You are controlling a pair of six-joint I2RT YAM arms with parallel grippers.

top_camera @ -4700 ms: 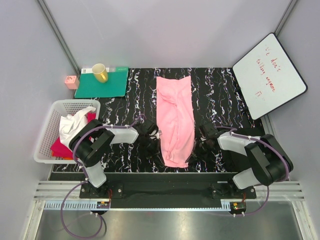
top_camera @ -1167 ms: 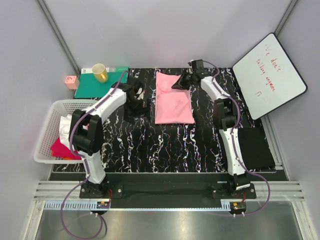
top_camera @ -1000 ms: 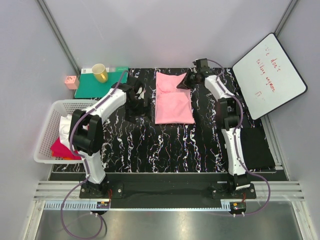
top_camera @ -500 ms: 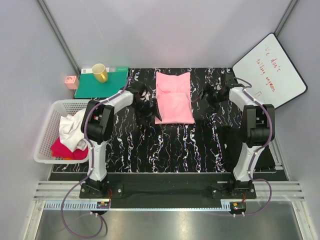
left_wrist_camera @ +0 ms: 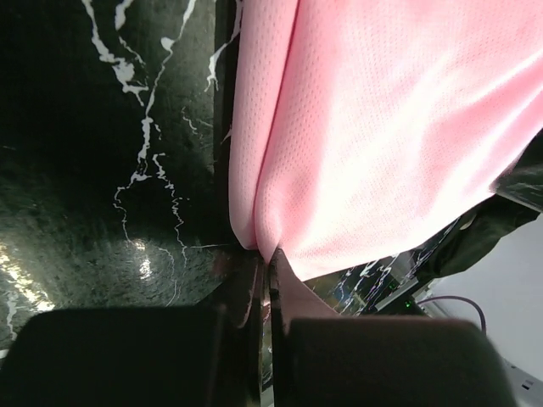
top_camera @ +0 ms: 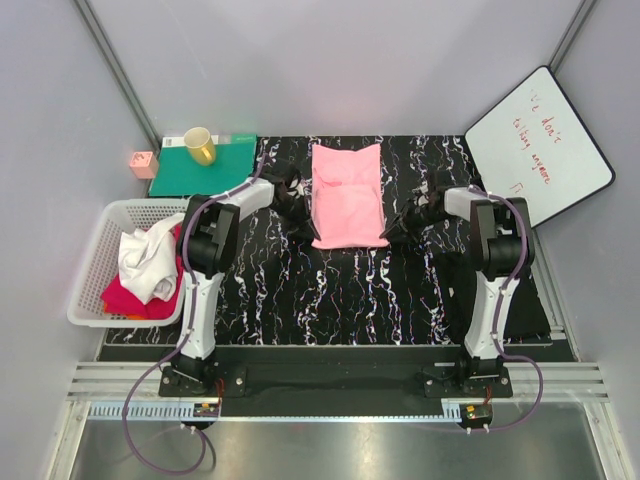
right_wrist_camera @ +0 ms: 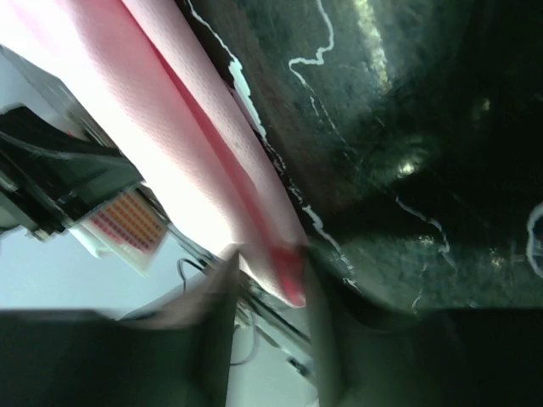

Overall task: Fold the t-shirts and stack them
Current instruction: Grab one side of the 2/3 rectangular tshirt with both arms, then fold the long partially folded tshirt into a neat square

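Note:
The light pink t-shirt (top_camera: pixel 347 195) lies folded into a rectangle at the middle back of the black marbled table. My left gripper (top_camera: pixel 305 228) is at its near left corner, shut on the cloth edge (left_wrist_camera: pixel 382 127); in the left wrist view the left gripper (left_wrist_camera: pixel 265 254) pinches a fold. My right gripper (top_camera: pixel 393 232) is at the near right corner. In the blurred right wrist view the right gripper (right_wrist_camera: pixel 270 271) has its jaws apart, with the pink t-shirt corner (right_wrist_camera: pixel 195 127) between them. The white t-shirt (top_camera: pixel 145 255) and the magenta-red t-shirt (top_camera: pixel 125 297) lie in the basket.
A white basket (top_camera: pixel 90 300) stands at the table's left edge. At the back left are a green mat (top_camera: pixel 225 172), a yellow cup (top_camera: pixel 200 146) and a small pink box (top_camera: pixel 143 163). A whiteboard (top_camera: pixel 538 150) leans at the back right.
Both grippers have come from the unfolded shirt's near end to the folded shirt's near corners. The left one was open and has shut on the corner. The right one let go of the far edge and is narrowing.

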